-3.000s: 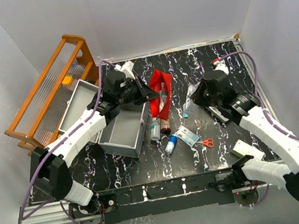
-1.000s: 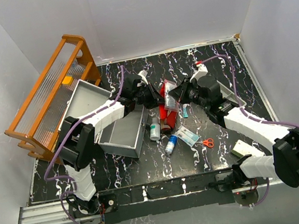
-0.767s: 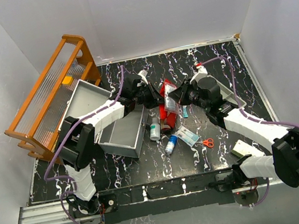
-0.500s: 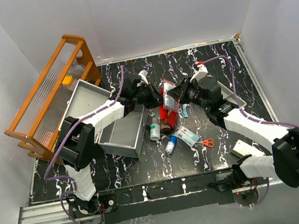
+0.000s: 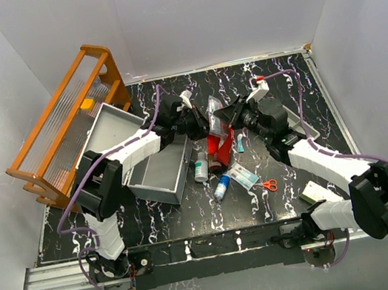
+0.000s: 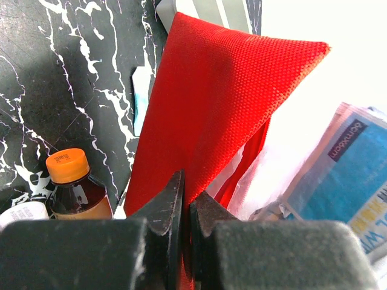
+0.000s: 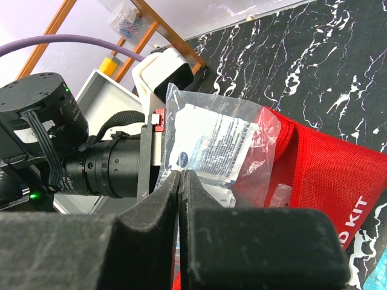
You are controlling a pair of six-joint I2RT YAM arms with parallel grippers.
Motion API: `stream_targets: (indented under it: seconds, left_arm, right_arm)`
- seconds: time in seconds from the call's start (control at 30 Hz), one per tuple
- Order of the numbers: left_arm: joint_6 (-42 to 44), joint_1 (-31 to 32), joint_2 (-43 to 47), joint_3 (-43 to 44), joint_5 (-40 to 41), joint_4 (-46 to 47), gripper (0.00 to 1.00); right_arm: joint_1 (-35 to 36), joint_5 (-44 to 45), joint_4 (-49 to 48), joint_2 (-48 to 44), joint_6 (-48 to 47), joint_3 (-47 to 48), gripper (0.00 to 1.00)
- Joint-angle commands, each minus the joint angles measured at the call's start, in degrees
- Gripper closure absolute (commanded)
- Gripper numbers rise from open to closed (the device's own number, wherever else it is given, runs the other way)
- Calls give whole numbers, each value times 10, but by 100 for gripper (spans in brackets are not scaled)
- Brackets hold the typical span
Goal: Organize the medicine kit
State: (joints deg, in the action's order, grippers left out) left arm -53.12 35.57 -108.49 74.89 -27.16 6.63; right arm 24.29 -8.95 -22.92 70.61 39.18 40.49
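Observation:
The medicine kit (image 5: 155,174) is a light-grey hard box, open at the left centre, with its lid (image 5: 103,128) leaning back. A red soft pouch (image 5: 217,143) lies just right of it, in the middle of the table. My left gripper (image 5: 201,123) (image 6: 186,193) is shut on the pouch's red fabric (image 6: 217,96), holding an edge up. My right gripper (image 5: 229,115) (image 7: 181,175) is shut on a clear plastic bag (image 7: 211,142) (image 5: 215,108) with a white printed packet inside. It holds the bag over the pouch's opening, close to the left wrist.
An orange wooden rack (image 5: 62,119) stands behind the kit at the left. Small bottles (image 5: 200,166), a blue-capped one (image 5: 221,185), a packet (image 5: 243,175), red scissors (image 5: 269,185) and a white box (image 5: 312,192) lie in front. A brown bottle (image 6: 75,187) lies beside the pouch.
Over the last second the right gripper has raised the clear bag a little up and back above the pouch. The left arm has stayed still, holding the pouch.

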Motion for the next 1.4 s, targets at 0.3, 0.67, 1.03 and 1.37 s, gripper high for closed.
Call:
stream_targets:
  seconds: [0.3, 0.67, 1.03, 1.37]
  left_arm:
    - [-20, -13, 14, 0, -36, 16, 100]
    - [-39, -20, 16, 4, -56, 34, 100]
    - [-37, -25, 9, 9, -44, 36, 100]
    - [-15, -25, 5, 11, -39, 45, 100]
  right_arm:
    - [-1, 23, -48, 1, -27, -5, 100]
    - [-2, 17, -46, -16, -10, -50, 100]
    - [0, 72, 96, -48, 37, -25, 100]
    - [6, 109, 189, -35, 139, 15, 100]
